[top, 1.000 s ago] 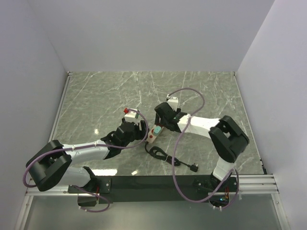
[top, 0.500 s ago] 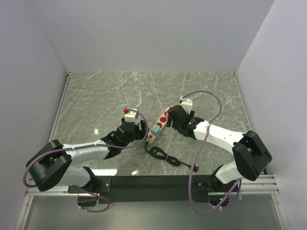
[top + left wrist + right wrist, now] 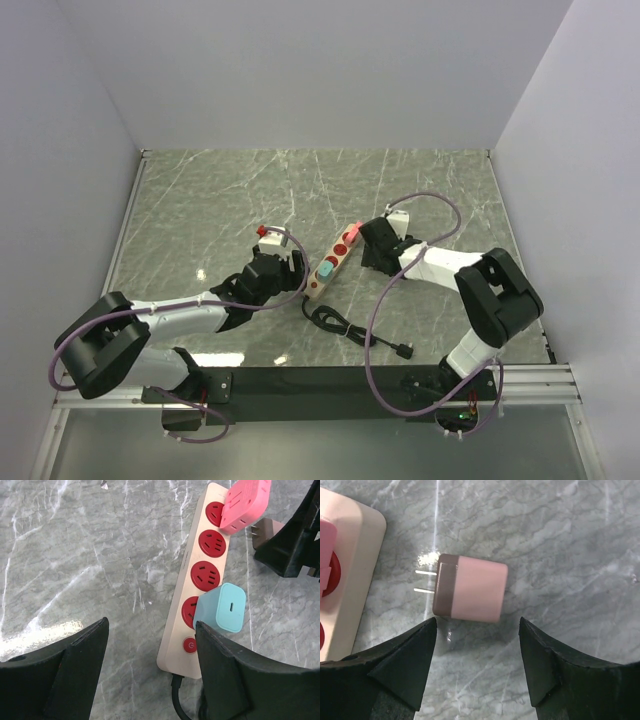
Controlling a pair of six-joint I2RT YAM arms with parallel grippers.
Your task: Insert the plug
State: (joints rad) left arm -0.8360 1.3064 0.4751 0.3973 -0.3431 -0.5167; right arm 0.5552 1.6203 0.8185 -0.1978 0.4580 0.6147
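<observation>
Your right gripper [image 3: 476,630] has its jaws spread wide and grips nothing; both dark fingers [image 3: 402,667] fill the bottom of the right wrist view. Just ahead of their tips, with bare marble on either side, lies the plug [image 3: 470,591]. It is a small rounded block, pale pink with a brown face, lying on its side on the table [image 3: 560,540]. Its two thin flat prongs [image 3: 425,581] point toward the left of the frame, at the cream power strip [image 3: 350,575] in the upper left corner. They stop short of it, with a strip of marble between.

Your left gripper [image 3: 150,627] is also open and empty, hanging over the switch end of the strip at the bottom of the left wrist view. Whether its right-hand finger touches anything there, I cannot tell.

The power strip runs up that frame toward the upper right with four red sockets. The top one carries a pink adapter [image 3: 245,502] and the bottom one a blue adapter [image 3: 220,607]. The two middle sockets [image 3: 206,575] show open slots. The black cord [image 3: 345,325] trails off toward the lower middle of the top view.

So, as I judge it, the insertion itself is not begun. You need to close on the plug, lift it, turn it so the prongs face down, line them up with a free middle socket and press it home.
</observation>
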